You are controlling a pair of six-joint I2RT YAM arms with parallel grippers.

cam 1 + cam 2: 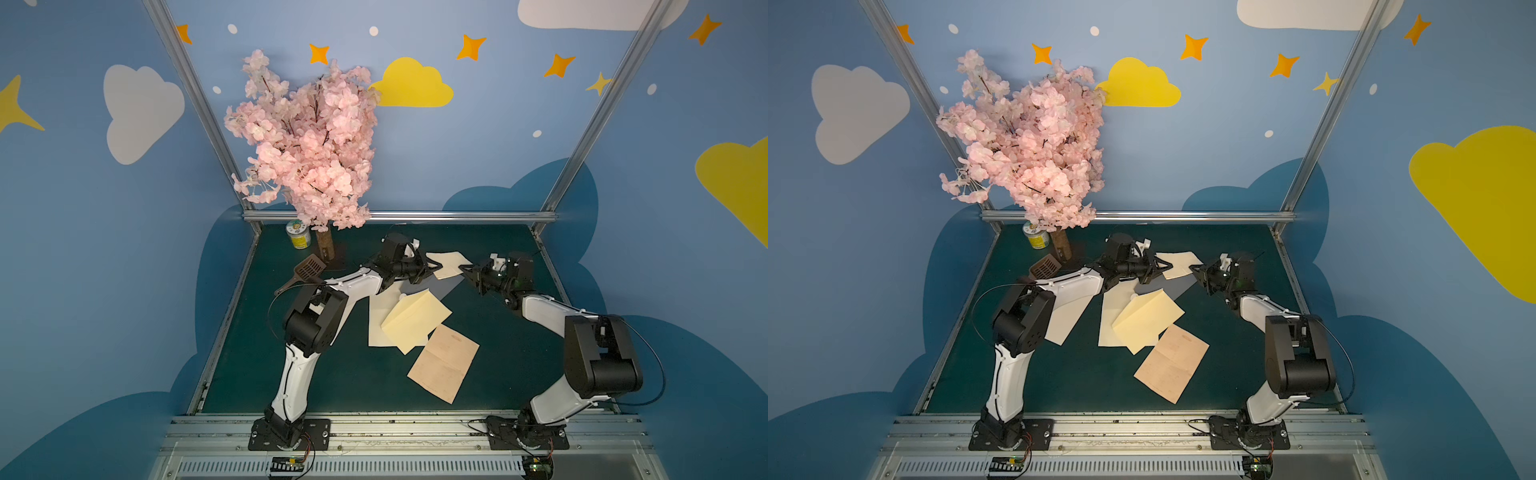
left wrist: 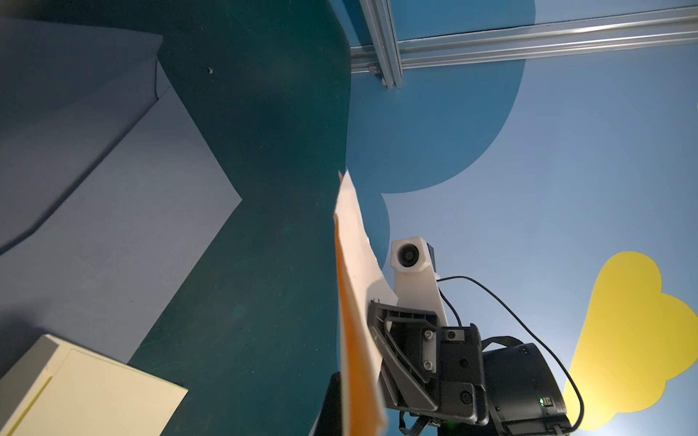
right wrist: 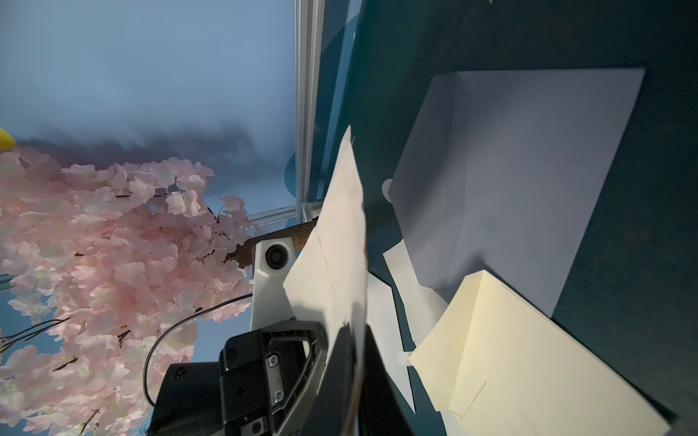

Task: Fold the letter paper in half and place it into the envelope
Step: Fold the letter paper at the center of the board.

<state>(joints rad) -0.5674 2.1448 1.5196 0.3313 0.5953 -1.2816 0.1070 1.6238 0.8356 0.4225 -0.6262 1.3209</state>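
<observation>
Paper (image 1: pixel 451 262) up off the table (image 1: pixel 332 374) near its far edge, left gripper (image 1: pixel 434 269) and right gripper (image 1: pixel 465 271) each pinched shut on one end. Best now: line corners up evenly, no tugging, or it tears.

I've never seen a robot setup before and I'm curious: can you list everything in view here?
Tree: one, pink blossoms, far left corner of the mat.
Can: one, yellow-green, beside the tree.
Scoop: one, brown, slotted, by the left arm.
White sheets: at least two, flat mid-mat.
Yellow paper: one, pale, atop a white sheet.
Tan paper: one, nearest the front.
Held sheet: one, cream, lifted off the mat.
Mat: one, dark green.
Arms: two, white and black; left gripper and right gripper both shut on the held sheet.
</observation>
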